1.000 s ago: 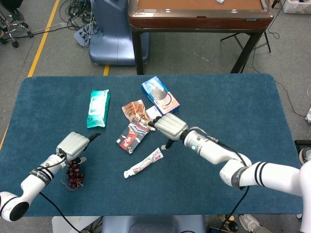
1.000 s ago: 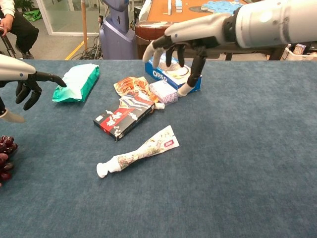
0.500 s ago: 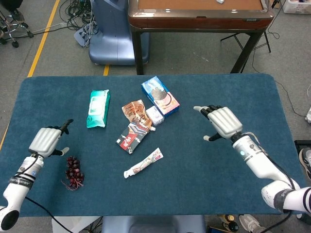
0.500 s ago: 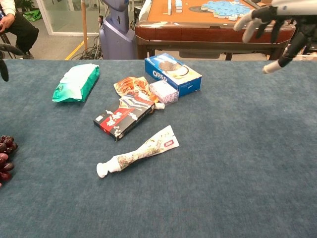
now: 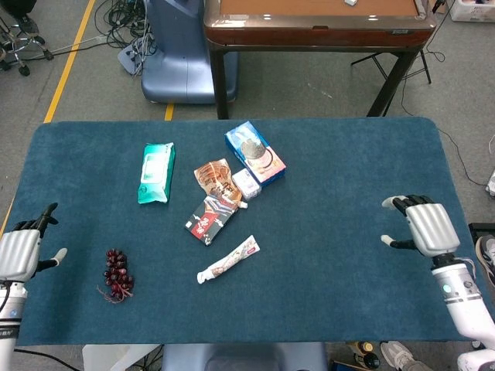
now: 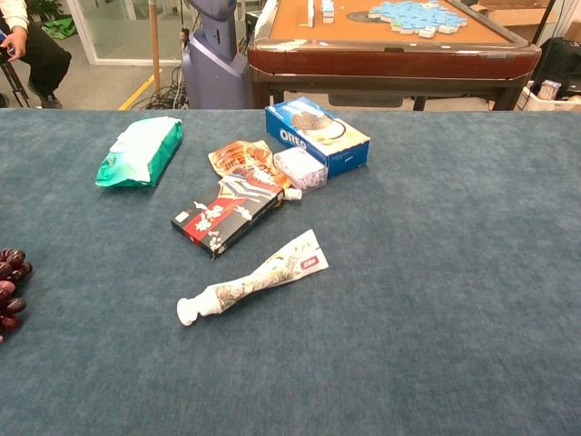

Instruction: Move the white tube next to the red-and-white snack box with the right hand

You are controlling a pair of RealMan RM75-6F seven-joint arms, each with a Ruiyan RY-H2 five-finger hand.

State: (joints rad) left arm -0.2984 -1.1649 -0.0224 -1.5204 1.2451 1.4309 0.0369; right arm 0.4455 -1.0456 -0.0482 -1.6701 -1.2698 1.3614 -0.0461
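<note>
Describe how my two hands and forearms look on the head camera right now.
Both hands have pale silver-grey ridged backs and black fingers with light tips. The right hand joins a glossy white forearm through a grey wrist segment bearing a small teal-lit dot. The left hand sits at the frame edge on a white wrist with a dark band. No cables show on either.

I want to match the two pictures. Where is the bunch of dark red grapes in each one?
Head view: the bunch of dark red grapes lies low on the left of the blue table.
Chest view: it is cut by the left edge.
Shared landmark: the white tube, to its right.
</note>
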